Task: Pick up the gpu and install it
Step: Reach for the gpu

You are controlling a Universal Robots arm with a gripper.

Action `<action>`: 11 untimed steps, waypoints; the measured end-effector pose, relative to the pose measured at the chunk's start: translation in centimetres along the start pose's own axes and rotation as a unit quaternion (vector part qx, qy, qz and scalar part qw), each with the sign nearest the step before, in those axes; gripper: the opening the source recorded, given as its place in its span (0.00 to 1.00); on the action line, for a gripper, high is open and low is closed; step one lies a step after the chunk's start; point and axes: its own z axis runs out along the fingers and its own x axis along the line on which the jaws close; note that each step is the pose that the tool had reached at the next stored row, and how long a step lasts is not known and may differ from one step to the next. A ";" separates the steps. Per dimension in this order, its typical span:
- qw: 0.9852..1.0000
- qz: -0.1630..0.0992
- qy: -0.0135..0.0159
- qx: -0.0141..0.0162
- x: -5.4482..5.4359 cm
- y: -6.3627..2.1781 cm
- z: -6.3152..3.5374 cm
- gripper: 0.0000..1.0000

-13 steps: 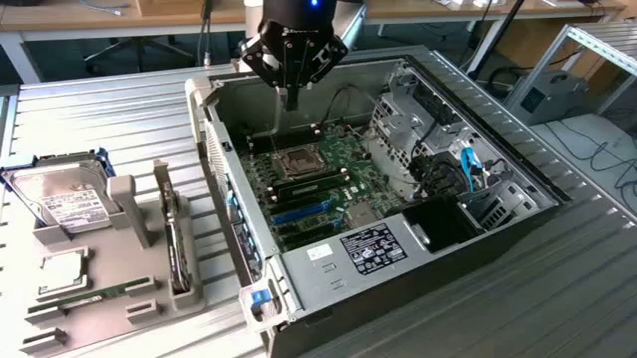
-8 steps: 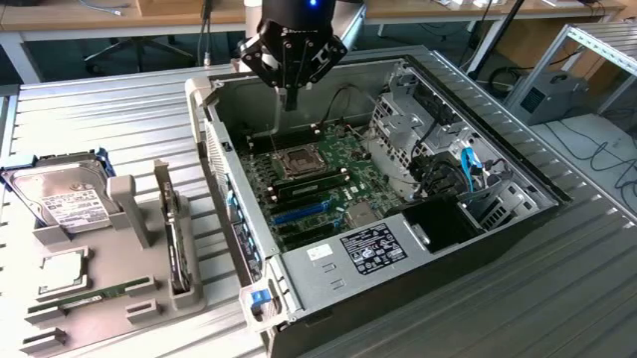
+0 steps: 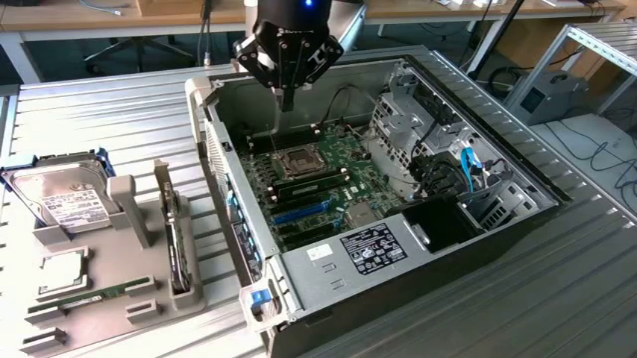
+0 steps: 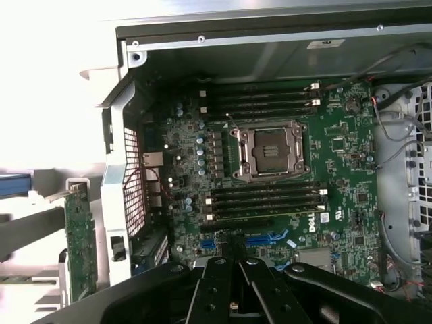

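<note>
From my station the gripper (image 3: 286,98) reads as matte black all over, a cluster of angular linkage bars (image 4: 145,293) narrowing to slim dark fingers. Small round pivot pins (image 4: 252,261) dot the bars where they join. Above it, on the dark wrist housing, I see a small blue light (image 3: 306,4) glowing.

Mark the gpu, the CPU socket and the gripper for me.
gpu (image 3: 177,246): exterior view, middle of the upright black card.
CPU socket (image 4: 271,152): wrist view, centre of the socket.
gripper (image 3: 286,103): exterior view, at the tips of its fingers.
</note>
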 end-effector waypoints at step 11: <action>1.000 0.000 0.000 0.000 1.1 -0.08 -0.03 0.11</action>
